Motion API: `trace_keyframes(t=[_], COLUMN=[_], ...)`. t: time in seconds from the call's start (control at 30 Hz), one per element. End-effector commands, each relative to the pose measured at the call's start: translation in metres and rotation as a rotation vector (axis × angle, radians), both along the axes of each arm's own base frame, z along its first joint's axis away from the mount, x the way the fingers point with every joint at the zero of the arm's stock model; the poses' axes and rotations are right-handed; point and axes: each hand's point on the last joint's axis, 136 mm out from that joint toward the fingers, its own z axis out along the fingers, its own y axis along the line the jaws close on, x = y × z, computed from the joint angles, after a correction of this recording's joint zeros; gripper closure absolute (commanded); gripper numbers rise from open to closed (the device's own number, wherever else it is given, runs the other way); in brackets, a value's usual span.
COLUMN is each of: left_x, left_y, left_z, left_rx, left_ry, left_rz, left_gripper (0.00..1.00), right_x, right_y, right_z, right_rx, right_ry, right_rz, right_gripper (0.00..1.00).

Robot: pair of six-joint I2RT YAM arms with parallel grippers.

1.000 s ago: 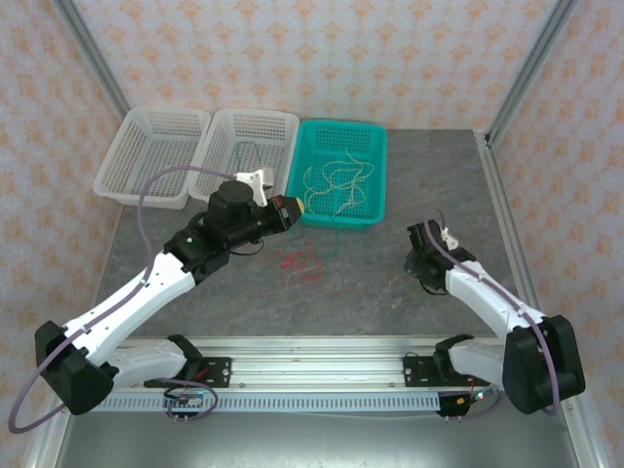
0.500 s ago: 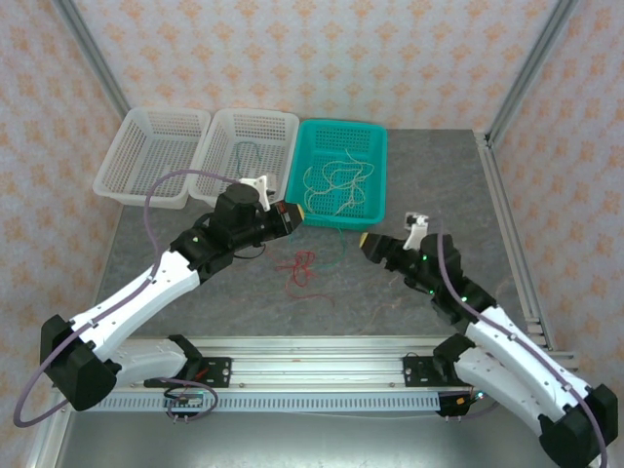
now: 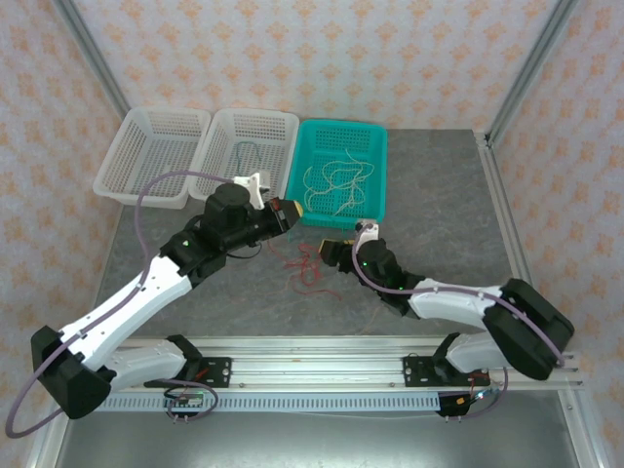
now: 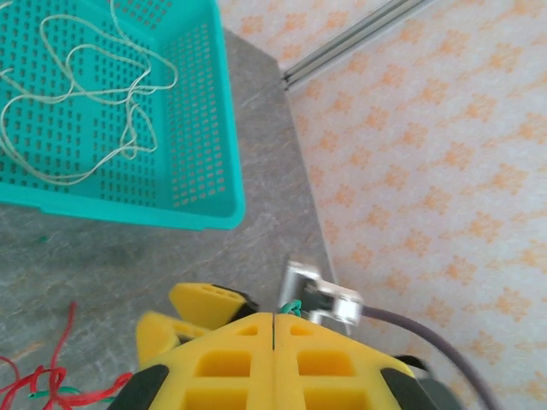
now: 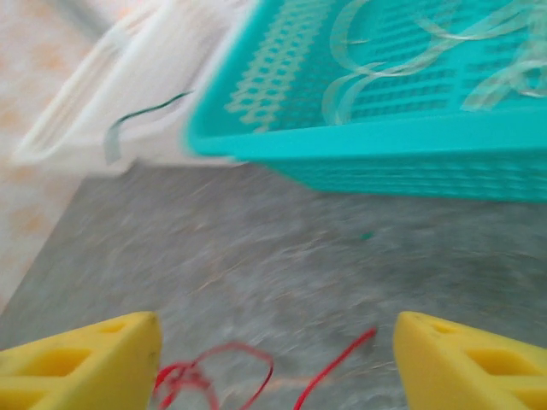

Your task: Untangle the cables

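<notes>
Left gripper is closed flat, its yellow pads pressed together. A thin green cable is seen pinched in the seam, with its end curling out past the tips. This gripper is positioned above the table, just in front of the teal basket. Right gripper is spread wide and nothing is held in it. It is positioned low over the table, and the red cable lies in a loose tangle on the table just ahead of and between its fingers. Cream cables are coiled inside the teal basket. A second green cable is noted in the middle white basket.
</notes>
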Motion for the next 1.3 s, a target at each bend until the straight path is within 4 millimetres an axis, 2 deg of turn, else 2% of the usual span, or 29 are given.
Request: trace_keyframes(t=[0.0, 0.1, 0.23, 0.3, 0.33, 0.4, 0.5, 0.57, 0.67, 0.77, 0.83, 0.9, 1.0, 1.1, 1.2, 1.27], left_x=[-0.007, -0.014, -0.021, -0.021, -0.021, -0.019, -0.016, -0.014, -0.012, -0.008, -0.001, 0.012, 0.043, 0.084, 0.127, 0.152], left_y=[0.006, 0.017, 0.043, 0.057, 0.062, 0.069, 0.071, 0.071, 0.073, 0.085, 0.099, 0.116, 0.136, 0.153, 0.174, 0.183], left_z=[0.06, 0.078, 0.091, 0.091, 0.09, 0.086, 0.075, 0.068, 0.06, 0.063, 0.068, 0.074, 0.083, 0.084, 0.074, 0.06], left_rx=[-0.117, -0.106, -0.044, -0.023, -0.018, -0.011, 0.023, 0.036, 0.048, 0.073, 0.11, 0.143, 0.157, 0.16, 0.186, 0.275], left_ry=[-0.11, -0.144, -0.188, -0.197, -0.198, -0.193, -0.169, -0.157, -0.145, -0.156, -0.173, -0.185, -0.182, -0.167, -0.132, -0.102], left_rz=[0.012, 0.032, 0.097, 0.139, 0.156, 0.171, 0.176, 0.177, 0.18, 0.206, 0.242, 0.284, 0.323, 0.356, 0.395, 0.402], left_gripper=[1.0, 1.0, 1.0, 1.0, 1.0, 1.0, 1.0, 1.0, 1.0, 1.0, 1.0, 1.0, 1.0, 1.0, 1.0, 1.0], right_x=[0.026, 0.022, 0.01, 0.003, 0.001, -0.004, -0.007, -0.01, -0.017, -0.028, -0.036, -0.044, -0.052, -0.057, -0.058, -0.059], right_y=[-0.033, -0.034, -0.063, -0.08, -0.087, -0.099, -0.107, -0.11, -0.119, -0.124, -0.125, -0.126, -0.131, -0.13, -0.127, -0.124], right_z=[-0.007, -0.03, -0.059, -0.069, -0.071, -0.071, -0.054, -0.036, -0.013, 0.011, 0.027, 0.042, 0.059, 0.071, 0.077, 0.08], right_rx=[0.039, 0.0, -0.087, -0.111, -0.116, -0.12, -0.116, -0.116, -0.11, -0.091, -0.065, -0.038, -0.003, 0.01, 0.017, 0.029], right_ry=[0.025, 0.093, 0.177, 0.209, 0.213, 0.208, 0.157, 0.103, 0.064, 0.021, -0.007, -0.038, -0.062, -0.063, -0.055, -0.056], right_rz=[-0.302, -0.312, -0.396, -0.437, -0.445, -0.451, -0.424, -0.39, -0.373, -0.331, -0.299, -0.269, -0.255, -0.234, -0.218, -0.204], right_gripper=[0.38, 0.46, 0.6, 0.66, 0.72, 0.84, 0.86, 0.86, 0.8, 0.61, 0.48, 0.42, 0.38, 0.35, 0.34, 0.34])
